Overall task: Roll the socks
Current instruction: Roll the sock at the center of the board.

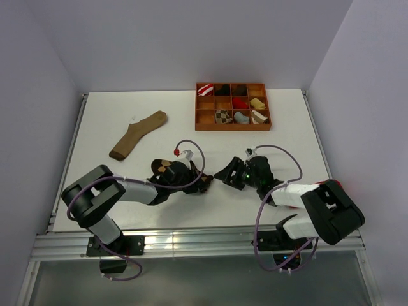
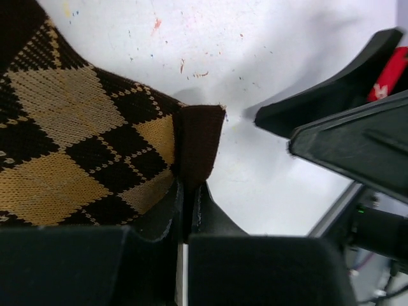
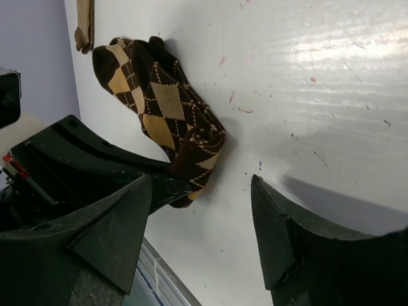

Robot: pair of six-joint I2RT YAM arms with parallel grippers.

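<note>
A dark brown argyle sock (image 1: pixel 167 171) lies on the white table in front of the arms. In the right wrist view the sock (image 3: pixel 167 105) lies flat, with its near end curled into a small roll. My left gripper (image 1: pixel 203 183) is shut on that end. The left wrist view shows the jaws of the left gripper (image 2: pixel 189 191) pinching the plain dark cuff (image 2: pixel 199 143). My right gripper (image 1: pixel 228 175) is open and empty just right of the sock. In its own view the right gripper (image 3: pixel 203 182) stands wide open above the table, not touching the sock. No lighter argyle sock or grey sock lies loose on the table.
A long plain tan sock (image 1: pixel 137 135) lies at the back left; its end also shows in the right wrist view (image 3: pixel 84 25). A wooden compartment tray (image 1: pixel 233 127) holding several rolled socks stands at the back right. The table's metal front edge is close below both grippers.
</note>
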